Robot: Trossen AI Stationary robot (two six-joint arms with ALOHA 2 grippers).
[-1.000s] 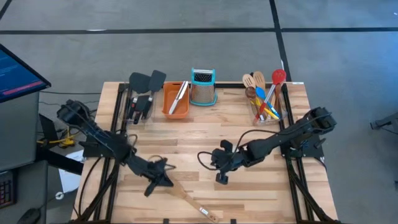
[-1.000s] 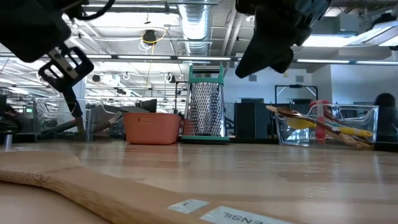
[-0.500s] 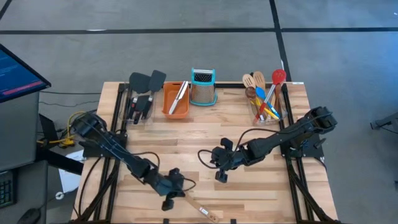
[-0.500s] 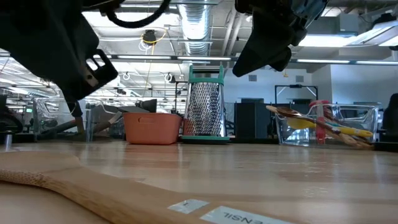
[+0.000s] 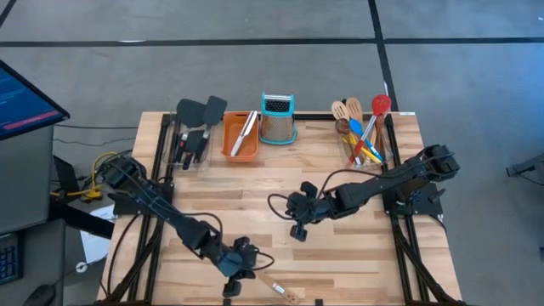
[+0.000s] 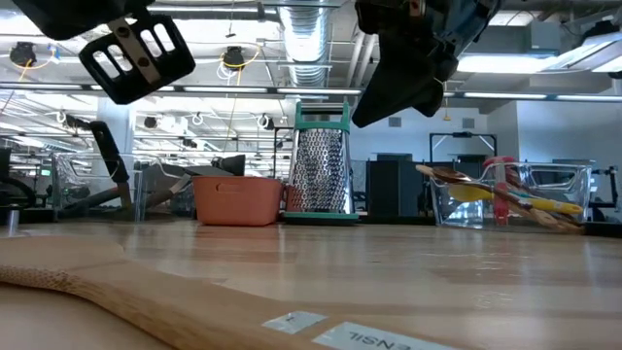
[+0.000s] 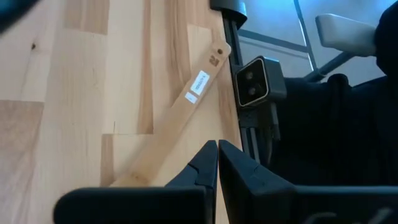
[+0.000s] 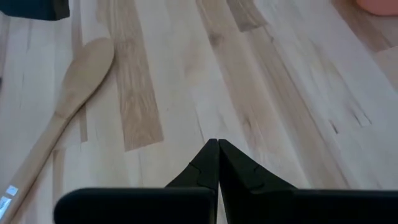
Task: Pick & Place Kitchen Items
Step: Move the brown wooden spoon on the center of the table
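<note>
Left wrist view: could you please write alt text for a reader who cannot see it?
The left gripper, its two dark fingers shut together, hangs over a wooden spoon handle lying diagonally on the light wooden table. The handle carries a small white label, and its end reaches the table edge, beside a small black camera.

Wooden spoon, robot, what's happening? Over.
Left tool shut, empty, hovering over wooden spoon. Right tool shut, empty, mid-table. Spoon flat by table's front edge. Nothing blocking it.
</note>
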